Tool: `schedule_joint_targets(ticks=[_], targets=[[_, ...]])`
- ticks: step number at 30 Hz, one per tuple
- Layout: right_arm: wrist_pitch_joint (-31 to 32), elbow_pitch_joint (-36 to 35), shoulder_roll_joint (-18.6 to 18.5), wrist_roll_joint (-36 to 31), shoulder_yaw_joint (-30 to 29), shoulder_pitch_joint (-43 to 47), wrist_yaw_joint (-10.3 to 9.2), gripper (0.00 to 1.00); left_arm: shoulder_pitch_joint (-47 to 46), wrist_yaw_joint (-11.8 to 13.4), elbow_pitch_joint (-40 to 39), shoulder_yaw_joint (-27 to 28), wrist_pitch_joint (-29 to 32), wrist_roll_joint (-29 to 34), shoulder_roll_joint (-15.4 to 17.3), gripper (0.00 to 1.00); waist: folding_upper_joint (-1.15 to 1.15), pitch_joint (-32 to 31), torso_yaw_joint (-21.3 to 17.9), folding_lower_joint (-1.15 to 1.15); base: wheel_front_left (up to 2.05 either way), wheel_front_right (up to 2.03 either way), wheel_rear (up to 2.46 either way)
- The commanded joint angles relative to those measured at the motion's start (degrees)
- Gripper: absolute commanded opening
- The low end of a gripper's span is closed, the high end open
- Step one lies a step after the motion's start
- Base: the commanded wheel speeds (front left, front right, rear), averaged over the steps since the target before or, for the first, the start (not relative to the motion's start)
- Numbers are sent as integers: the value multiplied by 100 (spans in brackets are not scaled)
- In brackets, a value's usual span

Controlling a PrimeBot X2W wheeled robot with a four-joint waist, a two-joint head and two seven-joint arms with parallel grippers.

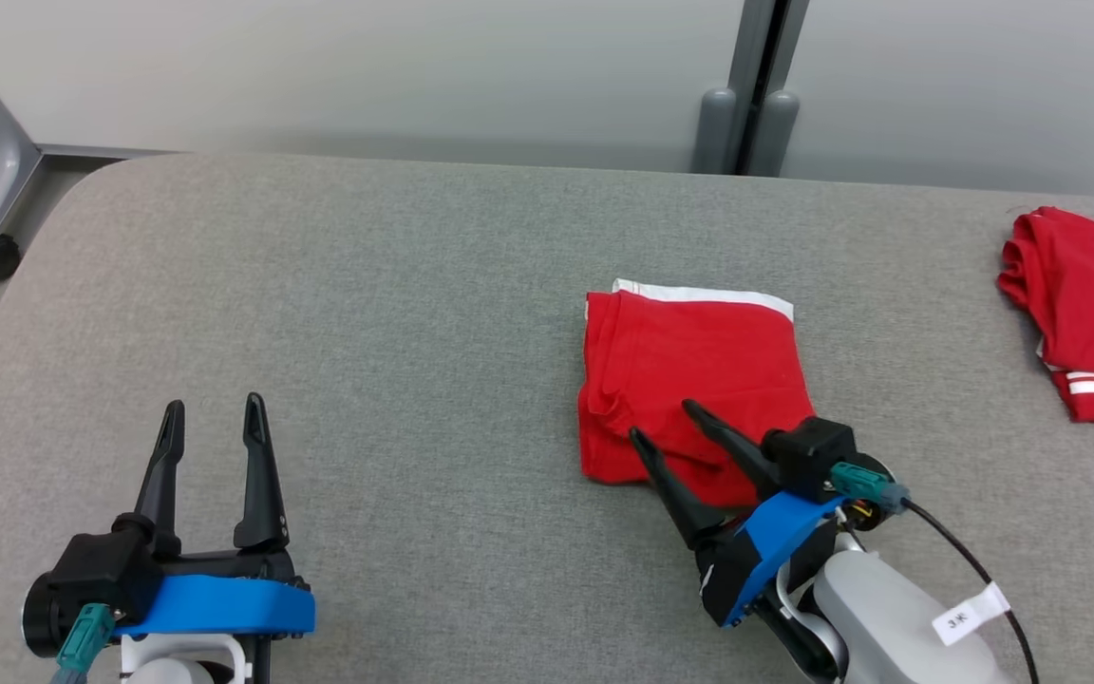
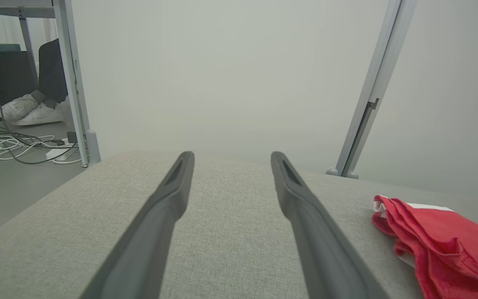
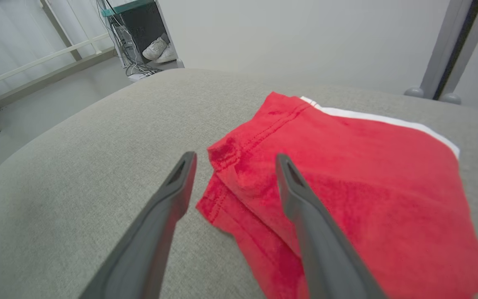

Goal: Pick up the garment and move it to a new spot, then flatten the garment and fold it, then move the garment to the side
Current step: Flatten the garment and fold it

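While the folded garment point(image 1: 689, 380) is lying centre-right, the right gripper point(image 1: 663, 421), over its near edge, and the left gripper point(image 1: 213, 404) are being held apart; seemingly, a grasp for moving it aside is being awaited.

The garment point(image 1: 689, 370) is soft red cloth, the table point(image 1: 319, 313) matt, coarse-woven grey fabric

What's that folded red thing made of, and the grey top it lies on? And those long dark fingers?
Red garment: soft matte knit cloth, probably cotton jersey; stitched hems, limp folds and a white trim band show. Grey table top: woven fabric covering, maybe padded, judging by its fine weave and rounded edge. Dark fingers: matte plastic or rubber, hard to tell which.
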Motion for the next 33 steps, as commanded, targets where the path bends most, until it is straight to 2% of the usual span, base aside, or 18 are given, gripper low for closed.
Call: schedule_joint_targets(ticks=[1,11,17,25,33], targets=[[-25,-153,-55,-47,-122,132,0,100,49,-16,5,18,-25,21,-7,100,0,-58,-75,0,0,0,0],[-27,-1332,-145,-893,-1534,960,0,100,134,-15,35,31,-25,75,55,100,0,-293,-543,0,0,0,0],[-27,-1835,44,-1265,-2379,1467,0,100,157,-15,72,55,-25,91,122,100,0,-411,-784,0,0,0,0],[-25,-2245,269,-1692,-3156,2033,0,100,266,-15,125,93,-25,135,181,100,0,-531,-924,0,0,0,0],[-5,-2516,525,-2235,-3696,2521,0,100,443,11,125,125,-25,308,211,100,0,-620,-886,0,0,0,0]])
